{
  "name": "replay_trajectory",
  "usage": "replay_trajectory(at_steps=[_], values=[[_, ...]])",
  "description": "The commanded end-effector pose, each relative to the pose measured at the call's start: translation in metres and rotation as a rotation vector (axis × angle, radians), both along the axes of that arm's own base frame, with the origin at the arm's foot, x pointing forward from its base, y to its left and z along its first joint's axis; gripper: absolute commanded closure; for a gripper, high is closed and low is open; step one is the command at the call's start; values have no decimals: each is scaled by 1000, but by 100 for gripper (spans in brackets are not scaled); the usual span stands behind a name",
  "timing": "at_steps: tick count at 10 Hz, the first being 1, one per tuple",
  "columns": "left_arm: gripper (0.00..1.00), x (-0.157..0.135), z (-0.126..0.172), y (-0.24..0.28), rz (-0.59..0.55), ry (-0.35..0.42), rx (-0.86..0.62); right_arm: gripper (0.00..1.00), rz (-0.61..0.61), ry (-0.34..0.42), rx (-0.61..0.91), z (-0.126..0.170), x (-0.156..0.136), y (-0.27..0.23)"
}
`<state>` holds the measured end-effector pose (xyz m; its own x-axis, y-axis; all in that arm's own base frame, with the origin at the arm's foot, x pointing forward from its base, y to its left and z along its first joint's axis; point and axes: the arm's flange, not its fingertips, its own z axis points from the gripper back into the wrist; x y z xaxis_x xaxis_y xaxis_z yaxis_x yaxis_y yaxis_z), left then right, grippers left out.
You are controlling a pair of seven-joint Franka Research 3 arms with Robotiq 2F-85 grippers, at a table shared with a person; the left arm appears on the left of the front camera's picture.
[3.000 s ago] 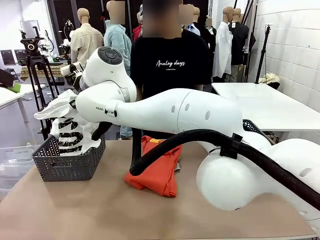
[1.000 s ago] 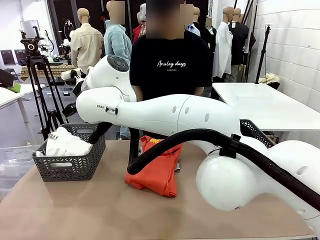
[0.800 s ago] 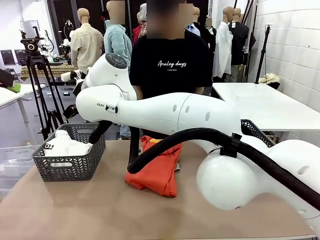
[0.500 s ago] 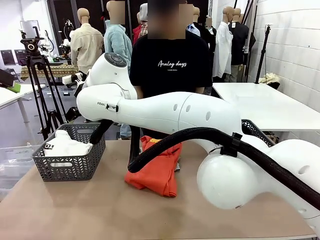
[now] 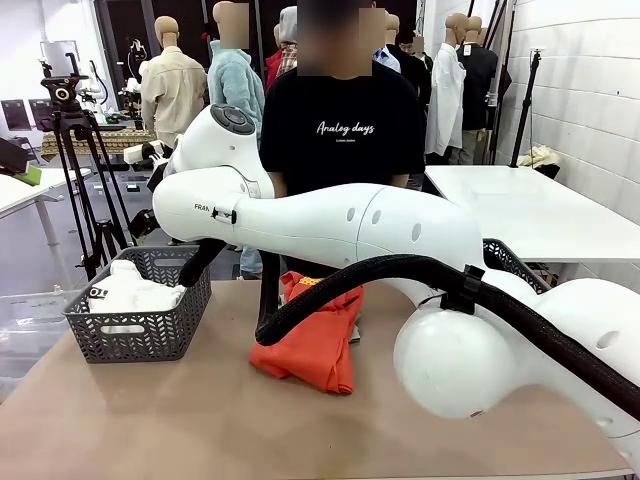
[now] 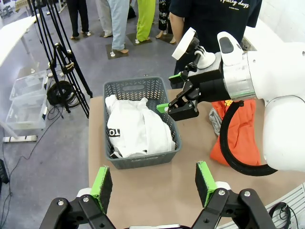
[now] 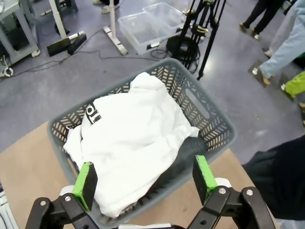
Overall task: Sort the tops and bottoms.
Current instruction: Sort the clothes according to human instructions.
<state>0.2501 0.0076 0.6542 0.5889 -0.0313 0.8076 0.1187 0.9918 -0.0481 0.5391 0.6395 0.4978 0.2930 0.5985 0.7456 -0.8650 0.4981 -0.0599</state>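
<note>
Now the white tee [image 7: 128,138] lay in the basket [image 7: 217,119], released since earlier; left claw [image 6: 153,182] and right claw [image 7: 144,180] gaped empty.

In the front view the right arm [image 5: 340,225] and its black cable [image 5: 410,266] cover the top of the orange garment [image 5: 315,355] and all but a corner of a dark basket [image 5: 506,257] at the right — its contents cannot be told. The white tee [image 6: 138,131] lies crumpled in the grey basket [image 6: 143,160], its black print [image 6: 113,133] mostly folded under and unreadable.
</note>
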Motion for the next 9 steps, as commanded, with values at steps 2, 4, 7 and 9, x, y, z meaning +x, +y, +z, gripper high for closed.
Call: replay_trajectory(at_steps=[2,4,7,9], values=[[9,-1,1,1,1,-4,3,0,1,-8,6,-1,-1,1],[9,-1,1,1,1,-4,3,0,1,-8,6,-1,-1,1],[9,-1,1,1,1,-4,3,0,1,-8,6,-1,-1,1],[9,-1,1,1,1,-4,3,0,1,-8,6,-1,-1,1]])
